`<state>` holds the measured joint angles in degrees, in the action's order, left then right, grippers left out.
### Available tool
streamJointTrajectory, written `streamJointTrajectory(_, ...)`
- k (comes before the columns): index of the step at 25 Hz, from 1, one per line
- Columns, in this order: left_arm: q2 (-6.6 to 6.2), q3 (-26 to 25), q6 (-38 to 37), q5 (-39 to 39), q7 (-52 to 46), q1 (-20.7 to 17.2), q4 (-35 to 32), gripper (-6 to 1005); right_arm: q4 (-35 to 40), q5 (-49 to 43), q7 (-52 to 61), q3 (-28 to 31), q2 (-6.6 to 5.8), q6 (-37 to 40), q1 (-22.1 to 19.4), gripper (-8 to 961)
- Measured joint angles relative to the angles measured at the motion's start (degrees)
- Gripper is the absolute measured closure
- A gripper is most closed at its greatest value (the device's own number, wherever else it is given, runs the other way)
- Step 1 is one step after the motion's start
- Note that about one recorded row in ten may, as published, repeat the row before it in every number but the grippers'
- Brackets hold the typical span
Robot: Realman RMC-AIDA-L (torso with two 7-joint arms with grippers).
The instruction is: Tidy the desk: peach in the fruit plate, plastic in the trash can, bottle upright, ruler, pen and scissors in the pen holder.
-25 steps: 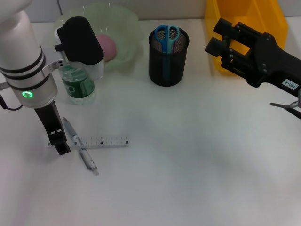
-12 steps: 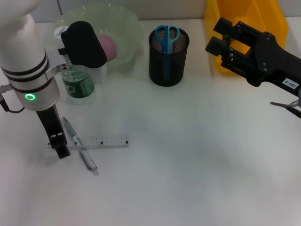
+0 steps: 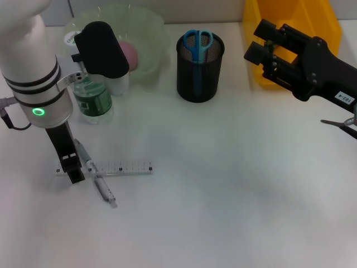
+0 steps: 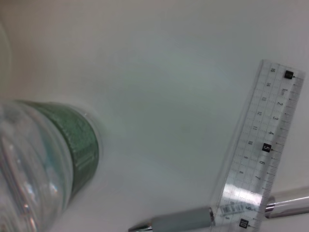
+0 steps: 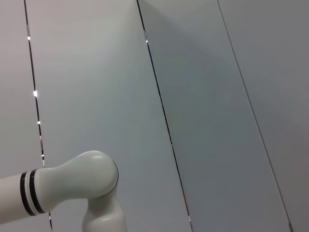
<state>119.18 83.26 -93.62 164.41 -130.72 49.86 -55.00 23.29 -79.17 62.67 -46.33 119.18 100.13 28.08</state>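
A glossy yellow trash can [image 3: 290,25], one ribbed translucent fruit plate [image 3: 146,33] cradling the pink peach [image 3: 127,54], one black mesh pen holder [image 3: 199,70] with blue scissors [image 3: 197,42], one upright clear green-labelled bottle [image 3: 92,103], and a clear flat ruler [image 3: 125,168] crossing one grey pen [image 3: 96,177] surround the right gripper [image 3: 261,47], partly open near the can, and the left gripper [image 3: 73,170], fingers' state unclear, at the ruler's end.

On the table [image 3: 223,184], the ruler [image 3: 120,168] lies near the left front with the pen [image 3: 95,178] crossing its left end. The bottle [image 3: 92,103] stands behind them, and the fruit plate [image 3: 148,33] with the peach [image 3: 129,54] in it is behind the bottle. Right of the plate stands the pen holder [image 3: 199,70] with scissors [image 3: 197,43] in it, and the trash can [image 3: 293,22] is at the far right.
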Motion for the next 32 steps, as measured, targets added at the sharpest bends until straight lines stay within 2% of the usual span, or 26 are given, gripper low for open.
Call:
streamJointTrajectory(11,0.00,0.27,-0.24,-0.06,-0.10,0.92,1.09,322,0.03,0.07,0.00,0.02,0.00,-0.12,0.48,345)
streamJointTrajectory(24,0.00,1.29,-0.25,-0.27,0.26,1.75,2.34,497,0.00,0.58,0.00,0.02,-0.07,-0.07,0.58,345)
streamJointTrajectory(32,0.00,2.29,-0.54,-0.29,-0.15,1.90,2.80,553,0.00,0.69,0.00,0.02,-0.09,-0.03,0.57,345)
